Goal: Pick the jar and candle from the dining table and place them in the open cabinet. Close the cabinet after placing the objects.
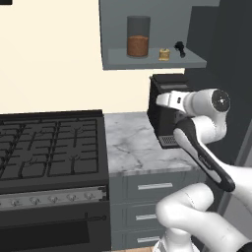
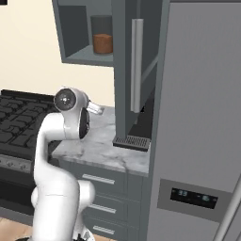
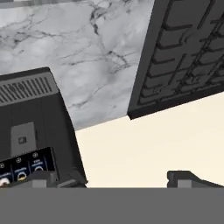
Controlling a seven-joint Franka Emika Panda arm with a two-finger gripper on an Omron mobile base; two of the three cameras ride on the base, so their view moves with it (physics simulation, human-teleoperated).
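The jar [image 1: 138,37] [image 2: 102,36], clear glass with reddish-brown filling, stands on the shelf of the open cabinet [image 1: 152,61]. The small tan candle [image 1: 164,54] sits just right of it on the same shelf. The cabinet's dark grey door [image 2: 123,70] hangs open, edge-on with a silver bar handle. My gripper [image 3: 116,179] is open with nothing between its dark fingertips [image 3: 188,177]. It hovers well below the shelf, beside the coffee machine and looking down at the counter. The dining table is out of view.
A black coffee machine [image 1: 165,115] [image 3: 30,127] stands on the narrow marble counter [image 1: 133,145] under the cabinet. A black stove [image 1: 49,142] [image 3: 183,52] lies left of it. A tall grey fridge [image 2: 202,117] rises at the right. A small dark object [image 1: 179,48] sits beside the candle.
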